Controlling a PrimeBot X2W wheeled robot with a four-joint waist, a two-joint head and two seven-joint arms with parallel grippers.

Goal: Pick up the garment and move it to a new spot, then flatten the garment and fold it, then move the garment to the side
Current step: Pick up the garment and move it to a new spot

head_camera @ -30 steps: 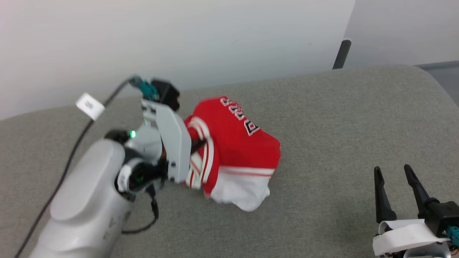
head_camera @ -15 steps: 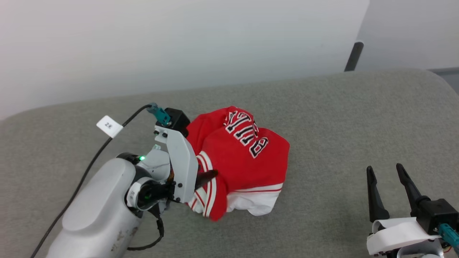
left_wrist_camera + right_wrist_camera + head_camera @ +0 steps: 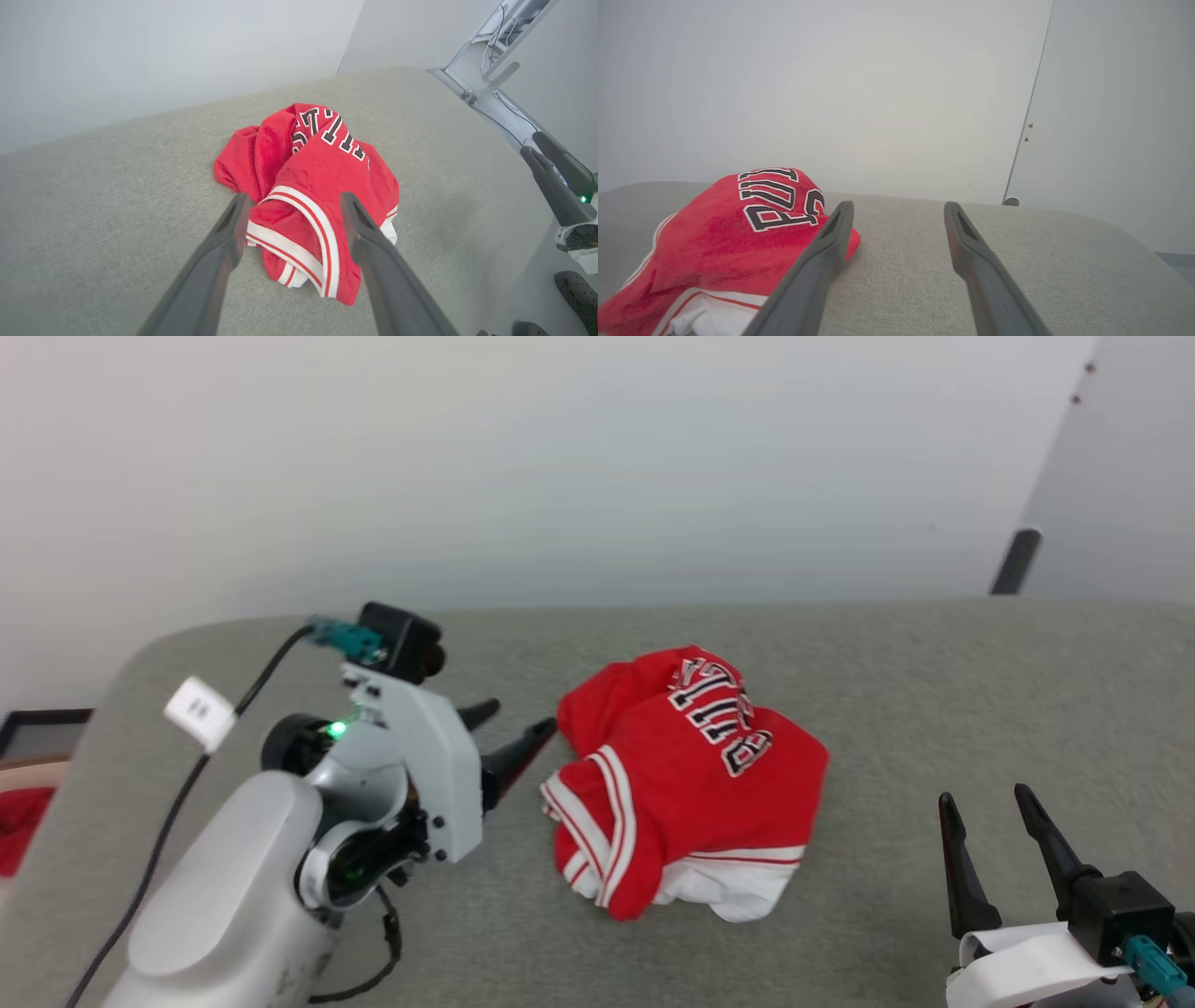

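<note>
Fingers (image 3: pixel 513 756), two each, of left gripper (image 3: pixel 523 714) and right gripper (image 3: pixel 984 794) gape near one garment (image 3: pixel 691 775).

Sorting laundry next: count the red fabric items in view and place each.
2. The jersey lies crumpled on the table. A red cloth shows at the head view's left edge, beyond the table, partly cropped; others may be hidden.

Left pincer (image 3: pixel 520 716): two long, dark, tapered fingers.
Wrist plate (image 3: pixel 439 765), behind pincer: light grey, black screws.
Forearm (image 3: pixel 224 896): pale rounded shell.
Cable (image 3: pixel 161 837): black, white tag.
Right pincer (image 3: pixel 982 794): dark fingers, white bracket.
</note>
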